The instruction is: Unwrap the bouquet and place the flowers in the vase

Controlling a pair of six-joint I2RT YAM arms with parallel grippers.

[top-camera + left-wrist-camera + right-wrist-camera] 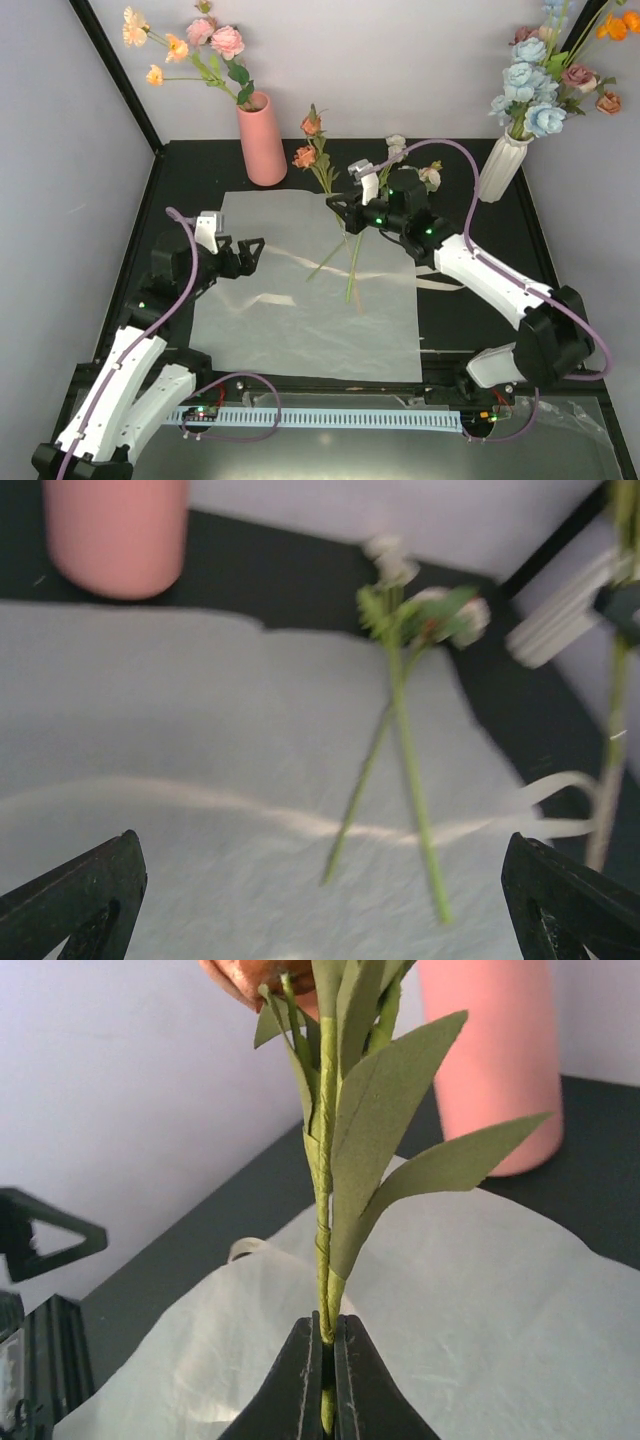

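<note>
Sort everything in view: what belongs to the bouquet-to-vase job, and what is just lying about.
Job: pink vase; flower stem clamped in right gripper; two stems on the opened wrapping paper; ribbon.
Lying about: white ribbed vase with blue flowers; slotted rail.

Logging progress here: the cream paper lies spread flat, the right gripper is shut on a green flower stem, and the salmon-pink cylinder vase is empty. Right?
Not quite. In the top external view the salmon-pink cylinder vase already holds pink and peach artificial flowers, so it is not empty. The rest stands.
</note>
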